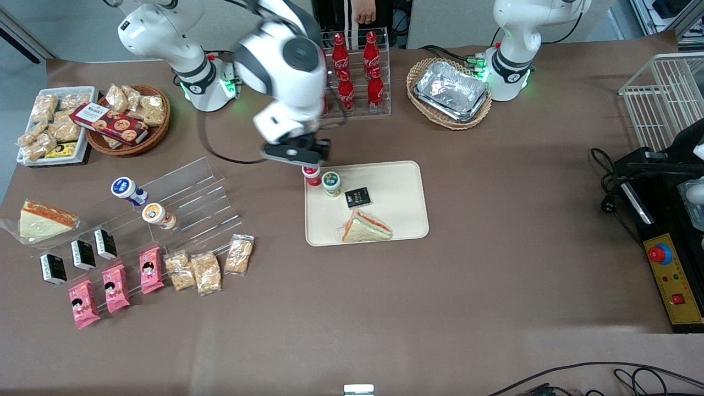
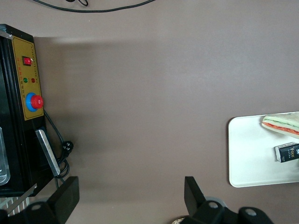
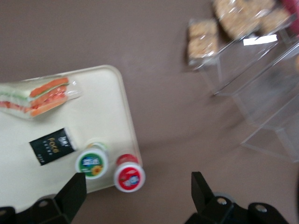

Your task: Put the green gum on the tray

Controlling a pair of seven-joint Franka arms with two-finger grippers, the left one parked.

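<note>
Your gripper [image 1: 300,157] hangs wide open and empty above the tray [image 1: 404,181]; green gum [image 1: 331,183] stands upright on it, beside the red-lidded bottle [image 1: 312,175].

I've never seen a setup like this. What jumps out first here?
The big white arm, its gripper hovering with open fingers above a beige tray. On the tray stand the green gum beside a red-lidded bottle, with a sandwich nearer the camera.
</note>
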